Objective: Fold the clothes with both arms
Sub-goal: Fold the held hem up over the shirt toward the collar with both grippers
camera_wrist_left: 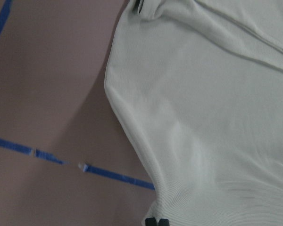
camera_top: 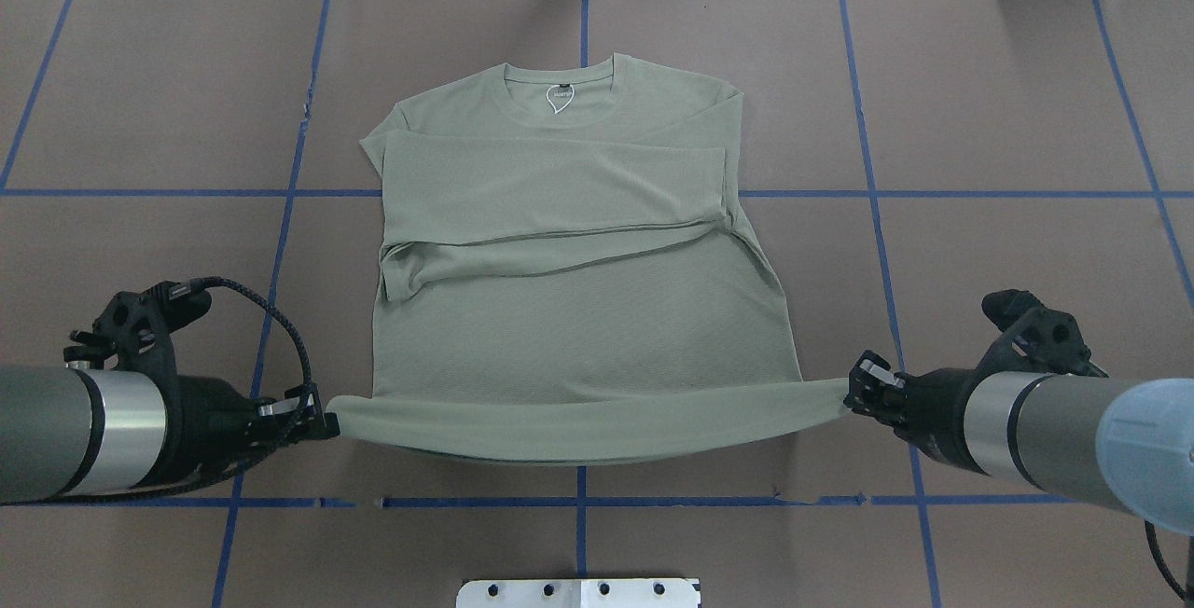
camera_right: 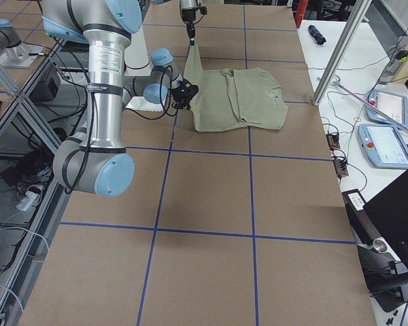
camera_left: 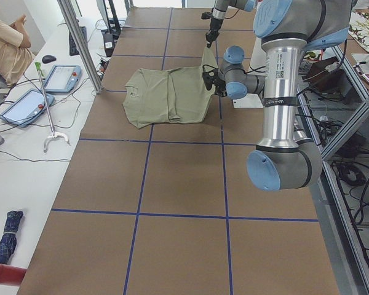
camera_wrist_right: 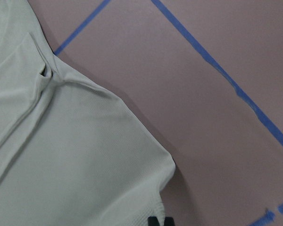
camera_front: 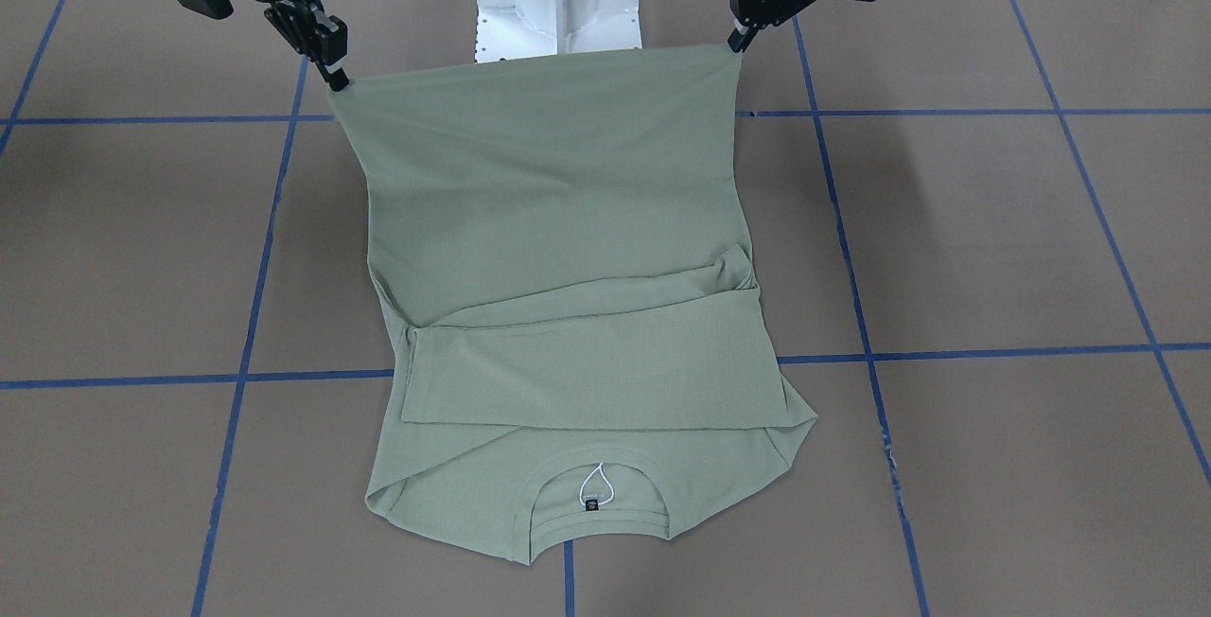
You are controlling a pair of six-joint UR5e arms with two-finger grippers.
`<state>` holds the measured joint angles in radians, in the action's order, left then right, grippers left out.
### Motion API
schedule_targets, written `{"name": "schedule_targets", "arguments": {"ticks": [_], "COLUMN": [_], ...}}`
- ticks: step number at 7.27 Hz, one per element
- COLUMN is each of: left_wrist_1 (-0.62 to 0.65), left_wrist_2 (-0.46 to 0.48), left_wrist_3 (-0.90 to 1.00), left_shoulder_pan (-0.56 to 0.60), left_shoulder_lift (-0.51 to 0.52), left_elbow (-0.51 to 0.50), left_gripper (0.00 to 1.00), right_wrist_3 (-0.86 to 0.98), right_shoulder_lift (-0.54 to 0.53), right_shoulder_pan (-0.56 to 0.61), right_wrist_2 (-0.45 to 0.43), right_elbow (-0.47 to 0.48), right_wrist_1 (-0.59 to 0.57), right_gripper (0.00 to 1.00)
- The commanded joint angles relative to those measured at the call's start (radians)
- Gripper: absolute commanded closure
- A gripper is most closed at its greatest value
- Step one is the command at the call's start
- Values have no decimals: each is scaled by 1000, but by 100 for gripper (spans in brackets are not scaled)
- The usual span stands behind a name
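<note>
Sage-green shirt (camera_top: 578,328) lies on the brown table (camera_top: 1007,104), collar far from the robot, sleeves folded across the chest. Left gripper (camera_top: 322,422) is clamped on one hem corner, right gripper (camera_top: 853,392) pinches the other, hem held up between them.

There is one sage-green long-sleeved shirt (camera_top: 578,328), with one white neck-tag loop (camera_front: 596,484). The robot arms number two, the left arm (camera_top: 84,431) and the right arm (camera_top: 1035,426), and they carry two tools, the left tool (camera_top: 322,423) and the right tool (camera_top: 853,393). There is one white pedestal base (camera_front: 558,2).

There are two tables, the brown table (camera_top: 1007,104) and the white side table (camera_left: 24,166). The far teach pendant (camera_left: 61,77) and the near teach pendant (camera_left: 23,106) make two. There is one computer mouse (camera_left: 47,59) and one seated person (camera_left: 6,46).
</note>
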<state>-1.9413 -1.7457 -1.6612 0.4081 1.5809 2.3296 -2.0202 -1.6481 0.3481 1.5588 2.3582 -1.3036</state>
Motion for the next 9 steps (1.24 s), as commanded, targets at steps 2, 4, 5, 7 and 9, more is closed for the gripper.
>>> {"name": "schedule_targets", "arguments": {"ticks": [2,4,5,7,9], "left_wrist_1": [2,1,-19,-21,-65], "left_wrist_2": [-9,-6,-3,-1,0], "left_wrist_3": [248,255,280,381,403], "left_shoulder_pan": [248,311,320,400,425], "left_shoulder_lift": [167,348,372,416,468], "left_elbow": [-232,-446,-523,-596,-697], "left_gripper": [100,100,100,100,100], "right_wrist_3": [165,268,291,301,360], "right_shoulder_lift": [321,419,462,571,658], "right_shoulder_pan": [173,233,251,313,362], "right_wrist_2": [3,3,7,24,61], "right_elbow": [-194,-316,-383,-523,-652], "right_wrist_1": [-186,-266,-266,-264,-263], "right_gripper": [100,100,100,100,100]}}
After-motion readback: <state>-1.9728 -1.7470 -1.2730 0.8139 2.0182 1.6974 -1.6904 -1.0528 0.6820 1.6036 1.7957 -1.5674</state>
